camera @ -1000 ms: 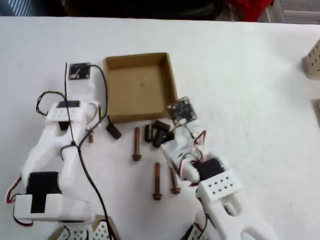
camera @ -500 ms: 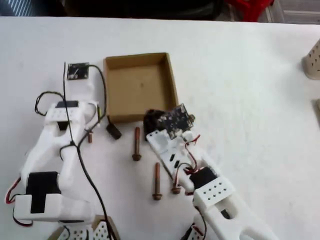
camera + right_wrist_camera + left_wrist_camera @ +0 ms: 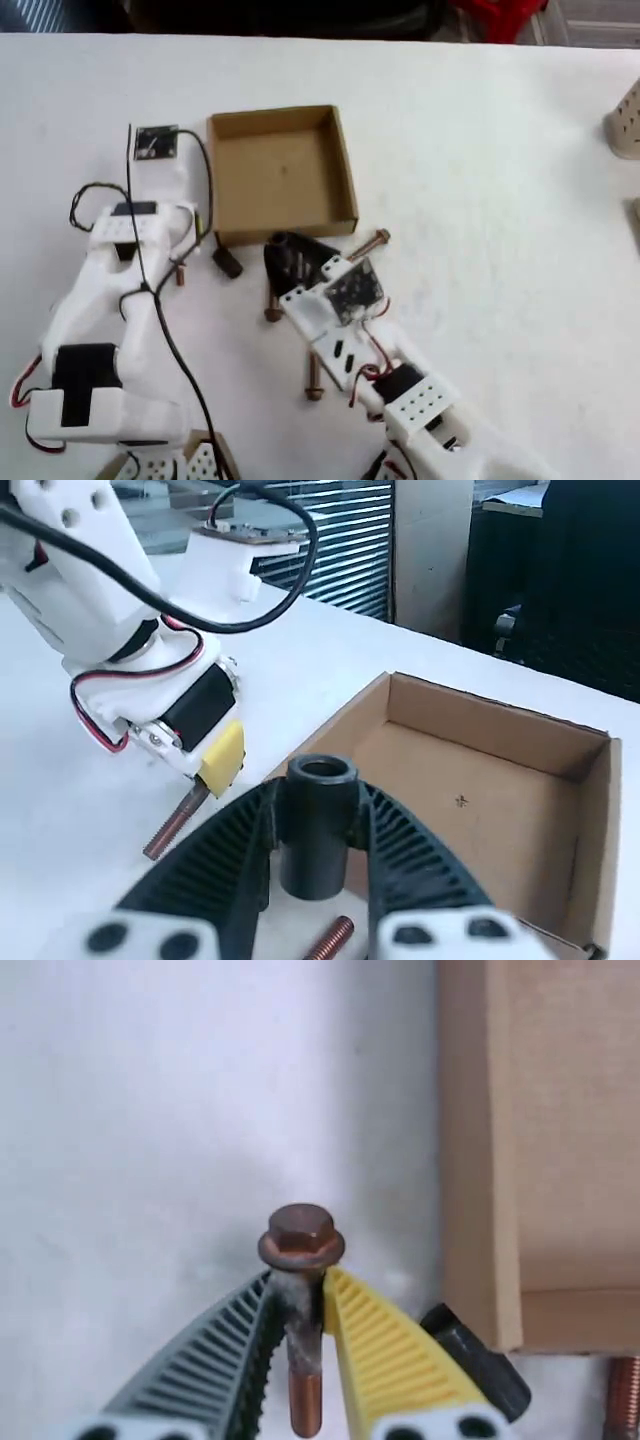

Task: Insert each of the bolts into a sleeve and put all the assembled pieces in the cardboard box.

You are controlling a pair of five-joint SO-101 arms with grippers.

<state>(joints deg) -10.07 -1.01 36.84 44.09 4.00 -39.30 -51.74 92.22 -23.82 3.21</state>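
Four bolts (image 3: 313,380) in view; two sleeves (image 3: 228,262); one cardboard box (image 3: 275,115)

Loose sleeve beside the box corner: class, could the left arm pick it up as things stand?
Probably not: the left gripper is shut on a bolt, though the sleeve lies close by.
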